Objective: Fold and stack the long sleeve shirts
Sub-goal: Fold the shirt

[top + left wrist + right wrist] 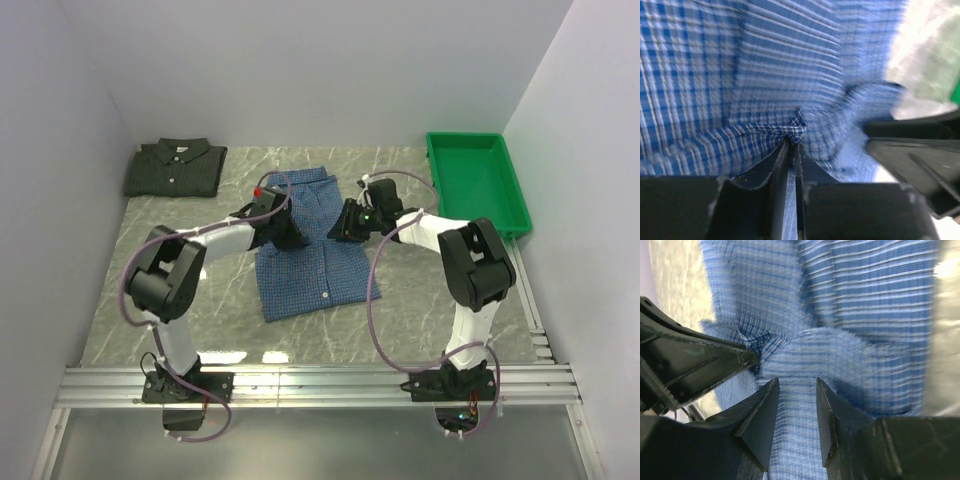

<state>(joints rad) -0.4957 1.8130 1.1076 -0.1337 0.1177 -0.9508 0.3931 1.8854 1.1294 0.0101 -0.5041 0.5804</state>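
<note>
The blue check shirt (315, 275) lies partly folded in the middle of the table. My left gripper (290, 238) is at its left side. In the left wrist view that gripper (794, 142) is shut on a small bunched pinch of the blue cloth (765, 65). My right gripper (340, 228) is close by, on the shirt's upper right. In the right wrist view it (796, 382) stands open just over a fold of the blue fabric (865, 315), with nothing gripped. The dark green-grey shirt (175, 168) lies folded at the back left corner.
A green plastic tray (478, 180) stands at the back right against the wall. White walls close in the left, back and right sides. The two grippers are a few centimetres apart, each showing in the other's wrist view.
</note>
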